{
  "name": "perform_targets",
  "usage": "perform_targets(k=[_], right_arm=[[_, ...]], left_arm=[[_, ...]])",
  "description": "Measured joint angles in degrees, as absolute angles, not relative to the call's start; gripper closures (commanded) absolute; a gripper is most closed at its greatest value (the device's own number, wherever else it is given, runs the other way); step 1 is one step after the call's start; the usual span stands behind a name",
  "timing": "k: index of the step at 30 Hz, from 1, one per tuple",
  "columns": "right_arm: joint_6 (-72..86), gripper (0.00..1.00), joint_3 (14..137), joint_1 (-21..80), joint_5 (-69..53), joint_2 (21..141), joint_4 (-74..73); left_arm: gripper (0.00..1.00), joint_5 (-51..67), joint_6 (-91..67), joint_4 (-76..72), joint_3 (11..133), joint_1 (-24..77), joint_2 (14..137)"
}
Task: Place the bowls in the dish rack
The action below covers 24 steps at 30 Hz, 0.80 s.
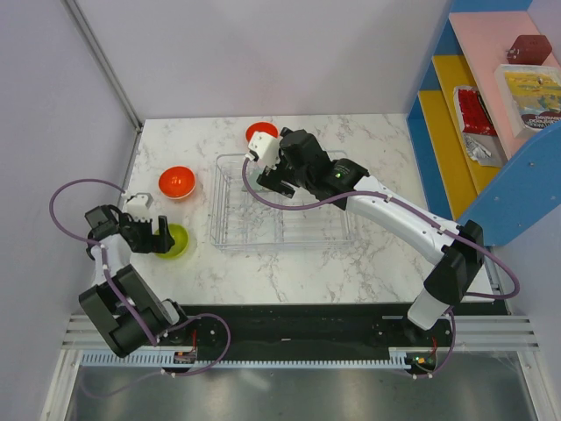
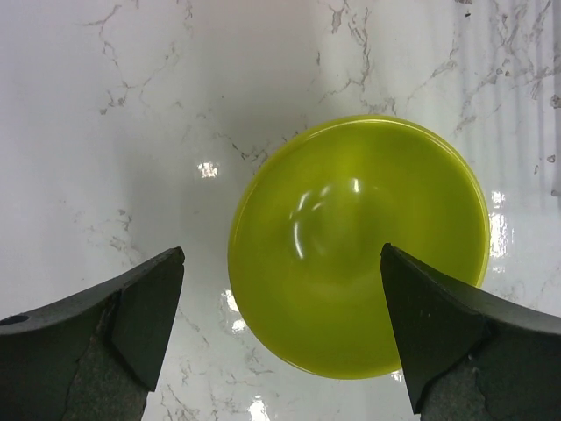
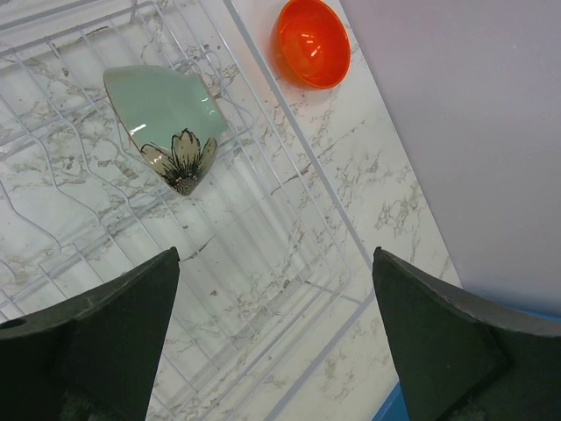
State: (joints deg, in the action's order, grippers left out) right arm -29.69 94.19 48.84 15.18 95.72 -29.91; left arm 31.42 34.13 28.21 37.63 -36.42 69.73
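The dish rack [image 1: 223, 230], a clear plastic tray with ribbed dividers, sits in the middle of your marble desk [image 1: 377, 140]. In the right wrist view you can see it carrying a pale green bowl [image 3: 162, 114], which leans on its side among the ribs with a painted flower on its outer wall.

Three more bowls lie on the desk outside the rack. A red-orange bowl [image 1: 261, 133] rests just beyond the rack's far left corner, apart from its wall. An orange bowl [image 1: 176, 181] stands to the left of the rack. A yellow-green bowl [image 2: 351, 228] stands upright nearer to you, off the rack's near left corner.

Your left end effector [image 2: 280, 263] hangs over the yellow-green bowl with its jaws spread wide and nothing in them. From its wrist camera the bowl shows between the two fingers [image 2: 140, 298]; you cannot tell whether either finger touches it.

Your right end effector [image 3: 276, 259] is above the far left part of the rack, also spread wide and empty.
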Motion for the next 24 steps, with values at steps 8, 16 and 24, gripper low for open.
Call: perform_targets(k=[8,16,24], right_arm=[[-29.3,0.02,94.2,48.8,14.8,95.7,-29.9],[-28.7,0.02,94.2,48.7,14.2,95.7,-29.9],[-25.3,0.02,94.7,47.9,11.5,96.3,-30.0]], left_arm=[[0.35,31.9,34.4,25.8,37.5,-36.4,73.6],[0.86,33.5,34.7,25.0,37.5,-36.5,75.6],[0.98,35.3,34.6,26.0,38.1,-36.5,75.9]])
